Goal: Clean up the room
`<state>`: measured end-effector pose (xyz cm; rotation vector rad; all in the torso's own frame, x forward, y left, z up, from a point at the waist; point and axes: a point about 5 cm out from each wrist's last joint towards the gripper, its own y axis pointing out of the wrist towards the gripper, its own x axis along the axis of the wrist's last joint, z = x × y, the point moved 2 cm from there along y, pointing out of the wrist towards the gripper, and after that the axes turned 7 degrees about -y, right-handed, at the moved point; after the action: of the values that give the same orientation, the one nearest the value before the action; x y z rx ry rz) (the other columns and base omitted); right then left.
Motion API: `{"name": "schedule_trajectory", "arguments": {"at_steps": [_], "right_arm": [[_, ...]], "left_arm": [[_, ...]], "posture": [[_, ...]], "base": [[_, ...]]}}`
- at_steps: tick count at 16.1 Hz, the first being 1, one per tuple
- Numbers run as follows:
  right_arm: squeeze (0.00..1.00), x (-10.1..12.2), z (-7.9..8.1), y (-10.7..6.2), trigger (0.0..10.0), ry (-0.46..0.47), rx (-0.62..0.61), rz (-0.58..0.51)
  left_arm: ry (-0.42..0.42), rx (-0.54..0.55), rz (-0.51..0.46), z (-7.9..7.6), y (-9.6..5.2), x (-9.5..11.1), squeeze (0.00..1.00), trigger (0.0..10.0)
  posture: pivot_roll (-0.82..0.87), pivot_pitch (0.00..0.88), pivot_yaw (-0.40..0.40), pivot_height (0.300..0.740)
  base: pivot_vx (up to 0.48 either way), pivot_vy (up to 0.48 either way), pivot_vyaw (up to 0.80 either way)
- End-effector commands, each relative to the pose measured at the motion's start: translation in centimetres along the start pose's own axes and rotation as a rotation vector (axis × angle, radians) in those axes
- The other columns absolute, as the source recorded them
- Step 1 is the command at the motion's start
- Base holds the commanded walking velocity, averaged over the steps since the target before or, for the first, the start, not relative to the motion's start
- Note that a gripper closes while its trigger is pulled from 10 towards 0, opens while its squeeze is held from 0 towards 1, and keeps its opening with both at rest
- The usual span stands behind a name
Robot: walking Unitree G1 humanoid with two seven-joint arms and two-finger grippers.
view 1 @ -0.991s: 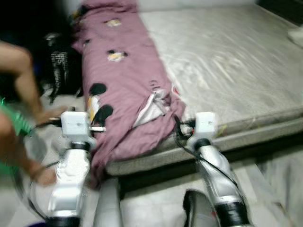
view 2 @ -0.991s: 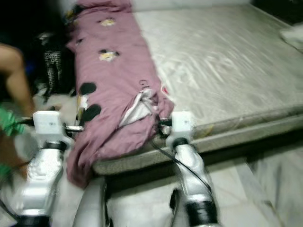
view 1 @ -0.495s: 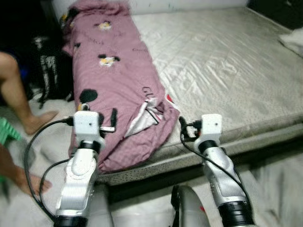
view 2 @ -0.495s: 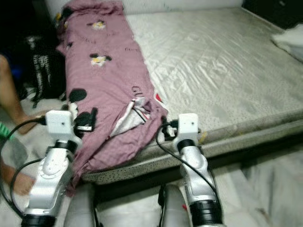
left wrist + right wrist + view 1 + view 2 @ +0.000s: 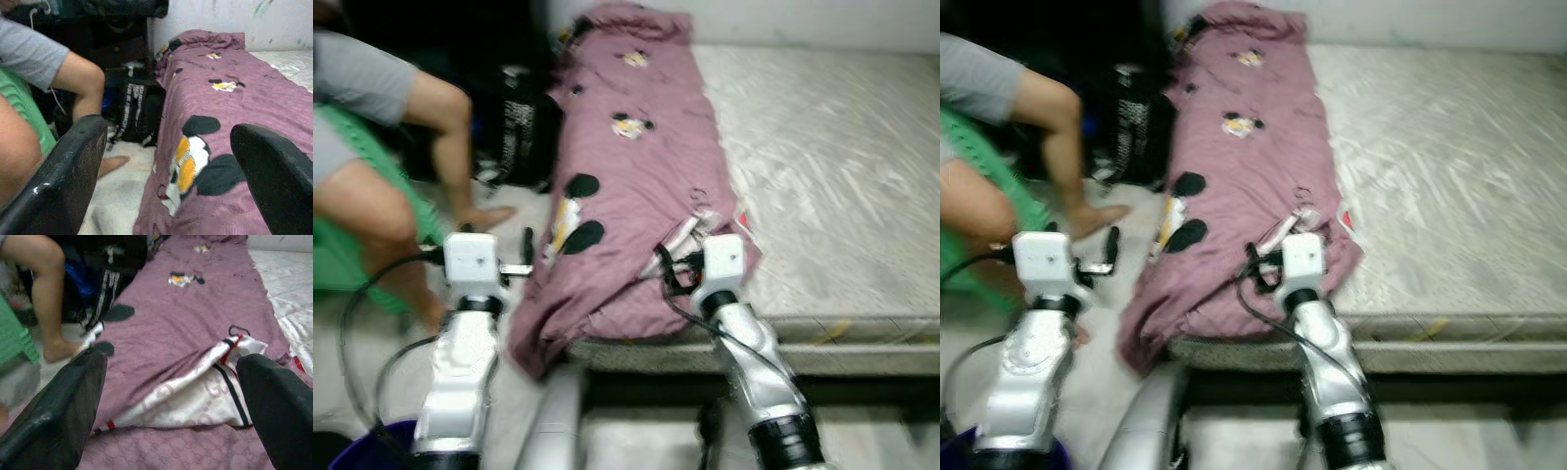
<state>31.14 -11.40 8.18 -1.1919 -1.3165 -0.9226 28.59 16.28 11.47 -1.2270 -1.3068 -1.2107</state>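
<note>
Blanket (image 5: 636, 196), mauve, was found heaped along the mattress (image 5: 832, 196) edge, spilling floorward, with right gripper (image 5: 171, 396) and left gripper (image 5: 166, 161) both held spread before it, seemingly for gathering.

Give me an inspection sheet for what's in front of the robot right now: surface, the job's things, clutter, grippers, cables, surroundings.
Surface: bare grey mattress on a low bed.
Job's things: purple blanket with cartoon prints lies along the mattress's left edge and hangs down toward the floor; a white patterned cloth shows in a fold of it.
Clutter: black bag on the floor beside the bed.
Grippers: left gripper open, held over the floor by the blanket's hanging edge; right gripper open, over the white cloth.
Cables: black cables loop beside the left arm, more along the right arm.
Surroundings: a person sits on something green, bare foot on the floor; white wall behind the bed.
</note>
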Motion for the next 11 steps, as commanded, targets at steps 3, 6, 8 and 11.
{"name": "schedule_trajectory", "arguments": {"at_steps": [3,6,8,11], "right_arm": [[0.0,-0.4,0.0,0.1,10.0,0.037,0.004,0.034],[0.0,-0.4,-0.2,0.2,10.0,0.021,0.005,0.035],[0.0,-0.2,-1.5,0.4,10.0,0.017,-0.046,0.04],[0.0,-0.2,-3.2,0.1,10.0,0.034,-0.093,0.049]], "left_arm": [[0.015,-0.009,0.0,0.0,-0.1,0.3,0.0,10.0],[0.019,0.001,0.007,0.3,-0.7,0.4,0.0,10.0],[0.025,0.021,0.015,0.7,-1.1,0.5,0.0,10.0],[0.028,0.034,0.031,1.1,-1.8,0.6,0.0,10.0]], "posture": [[0.07,0.024,-0.021,0.557],[0.1,0.066,-0.025,0.557],[0.1,0.101,-0.022,0.557],[0.11,0.16,-0.014,0.557]], "base": [[0.0,0.0,0.26],[0.0,0.0,0.0],[0.0,0.0,0.0],[0.0,0.0,0.0]]}}
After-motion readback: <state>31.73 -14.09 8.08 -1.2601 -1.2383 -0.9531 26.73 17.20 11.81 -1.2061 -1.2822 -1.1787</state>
